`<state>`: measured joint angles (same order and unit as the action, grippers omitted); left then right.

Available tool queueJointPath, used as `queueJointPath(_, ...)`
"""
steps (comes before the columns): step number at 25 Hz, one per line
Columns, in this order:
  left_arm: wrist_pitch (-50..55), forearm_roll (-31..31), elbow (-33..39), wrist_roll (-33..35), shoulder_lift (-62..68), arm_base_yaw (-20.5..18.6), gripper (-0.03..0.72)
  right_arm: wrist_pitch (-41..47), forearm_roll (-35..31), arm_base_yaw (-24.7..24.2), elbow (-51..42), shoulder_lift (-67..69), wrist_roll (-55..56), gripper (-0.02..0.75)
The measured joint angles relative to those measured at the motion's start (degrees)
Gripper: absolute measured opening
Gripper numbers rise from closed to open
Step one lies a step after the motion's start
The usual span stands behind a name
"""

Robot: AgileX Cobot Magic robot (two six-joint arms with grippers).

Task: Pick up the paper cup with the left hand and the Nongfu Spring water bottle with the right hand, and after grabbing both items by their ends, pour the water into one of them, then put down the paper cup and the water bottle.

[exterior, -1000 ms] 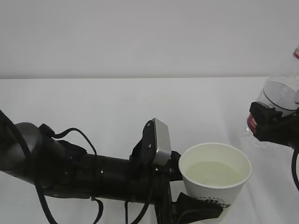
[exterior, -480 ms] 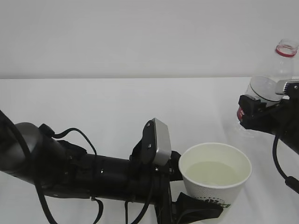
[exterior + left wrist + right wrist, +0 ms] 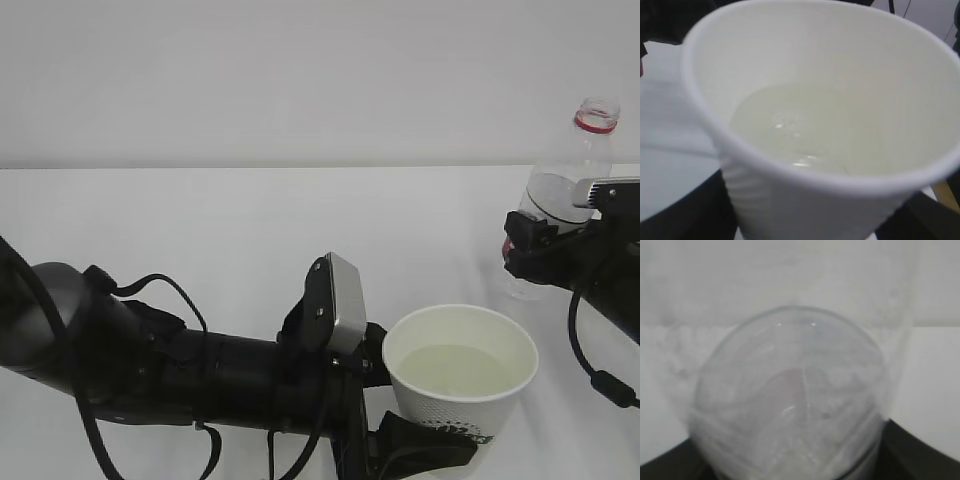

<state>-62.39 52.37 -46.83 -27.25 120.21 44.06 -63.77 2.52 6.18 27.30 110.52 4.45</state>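
Left black two-finger gripper (image 3: pixel 425 452) clamps the white tapered paper cup (image 3: pixel 460 385) of water (image 3: pixel 458 368); right gripper (image 3: pixel 560 255) clamps the clear ribbed bottle (image 3: pixel 568 190); lower both level, upright.

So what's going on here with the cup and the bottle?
The left gripper holds the paper cup, which has water in it. Off to the right, the right gripper holds the Nongfu Spring water bottle upright, clear of the cup. The pour looks done; neither item has been released.

the left hand (image 3: pixel 425 440) is stretched level across the foreground, fingers clamped; the right hand (image 3: pixel 530 250) is raised, likewise clamped.
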Motion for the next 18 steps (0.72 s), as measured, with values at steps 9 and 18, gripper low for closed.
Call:
queueJointPath(9,0.00,-0.13,0.00,0.00,0.00,0.00,0.538,0.00,-1.09,0.00,0.00,0.72,-0.21,0.449)
queueJointPath(18,-0.97,-0.13,0.00,0.00,0.00,0.00,0.538,-0.01,-1.18,0.00,0.22,1.42,-0.21,0.449)
